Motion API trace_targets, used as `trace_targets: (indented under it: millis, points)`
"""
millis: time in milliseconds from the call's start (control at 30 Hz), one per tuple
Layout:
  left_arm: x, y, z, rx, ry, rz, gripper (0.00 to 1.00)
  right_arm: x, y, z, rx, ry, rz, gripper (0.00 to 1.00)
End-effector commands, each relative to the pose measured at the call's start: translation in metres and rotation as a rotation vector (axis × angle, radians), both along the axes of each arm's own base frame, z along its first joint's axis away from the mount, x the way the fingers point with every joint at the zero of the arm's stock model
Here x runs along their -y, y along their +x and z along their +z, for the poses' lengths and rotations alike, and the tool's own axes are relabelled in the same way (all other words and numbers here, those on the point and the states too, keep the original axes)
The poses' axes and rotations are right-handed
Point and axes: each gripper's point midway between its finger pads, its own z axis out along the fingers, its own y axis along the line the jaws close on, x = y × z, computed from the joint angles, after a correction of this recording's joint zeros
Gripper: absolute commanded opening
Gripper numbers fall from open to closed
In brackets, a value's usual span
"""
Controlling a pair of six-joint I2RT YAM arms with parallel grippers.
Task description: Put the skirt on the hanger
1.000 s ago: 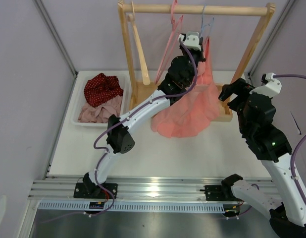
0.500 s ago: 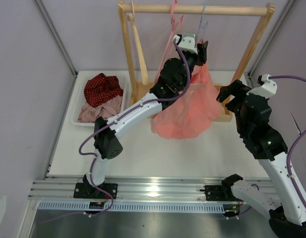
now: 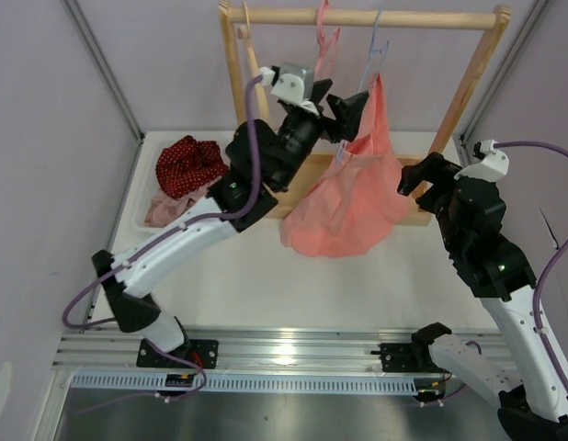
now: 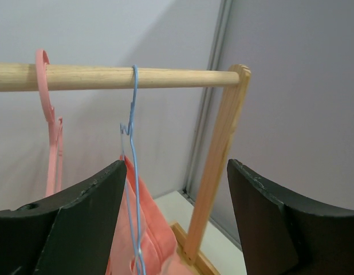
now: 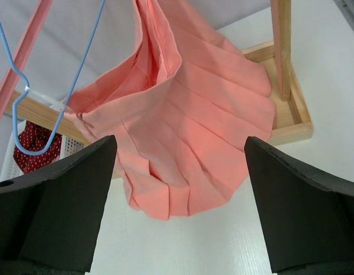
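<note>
Plainly left claw (image 4: pixel 177 195), right claw (image 5: pixel 180 189) agape, empty

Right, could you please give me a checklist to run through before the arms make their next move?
1. The hanger hooked over the wooden rod: ok.
2. The skirt hanging from the hanger: ok.
3. The skirt spread evenly along the hanger: not ok, it is bunched at one end and the other end is bare.
4. Fingers of the left gripper open, holding nothing: ok.
5. Fingers of the right gripper open, apart from the skirt: ok.
6. The skirt's hem clear of the table: cannot tell.
</note>
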Motion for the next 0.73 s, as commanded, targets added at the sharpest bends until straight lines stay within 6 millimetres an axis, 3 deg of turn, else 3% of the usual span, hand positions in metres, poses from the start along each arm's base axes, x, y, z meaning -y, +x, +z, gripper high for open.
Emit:
trace_targets:
  millis: [0, 67, 100, 167, 200, 233, 267, 300, 333, 500, 700]
  points:
    - [-0.037, -0.039, 0.002, -0.104, -0.016, -0.068, 0.77, -0.009, -0.007, 0.013, 0.017, 0.013, 0.069, 0.99]
    - [-0.054, -0.045, -0.036, -0.205, 0.072, -0.041, 0.79, -0.013, -0.005, 0.002, -0.024, 0.012, 0.083, 0.99]
    - [-0.075, -0.059, -0.04, -0.225, 0.071, -0.038, 0.79, -0.018, -0.005, -0.001, -0.036, 0.019, 0.104, 0.99]
    - [-0.097, -0.067, -0.08, -0.307, 0.164, 0.001, 0.83, -0.019, -0.005, -0.011, -0.074, 0.015, 0.109, 0.99]
    - [-0.125, -0.085, -0.07, -0.295, 0.126, 0.0, 0.84, -0.021, -0.006, -0.014, -0.083, 0.012, 0.118, 0.99]
    - [-0.132, -0.088, -0.112, -0.354, 0.21, 0.016, 0.84, -0.022, -0.006, -0.017, -0.094, 0.008, 0.124, 1.0]
    - [-0.147, -0.094, -0.117, -0.36, 0.213, 0.035, 0.84, -0.022, -0.008, -0.022, -0.111, 0.002, 0.127, 0.99]
    - [-0.171, -0.108, -0.109, -0.346, 0.171, 0.04, 0.84, -0.021, -0.009, -0.024, -0.116, 0.002, 0.125, 0.99]
    - [-0.179, -0.111, -0.139, -0.394, 0.23, 0.057, 0.85, -0.023, -0.01, -0.027, -0.121, 0.007, 0.136, 0.99]
    - [-0.209, -0.134, -0.173, -0.447, 0.277, 0.048, 0.85, -0.034, -0.008, -0.049, -0.168, 0.035, 0.174, 1.0]
    - [-0.231, -0.145, -0.186, -0.452, 0.288, 0.069, 0.86, -0.038, -0.009, -0.072, -0.222, 0.083, 0.167, 0.99]
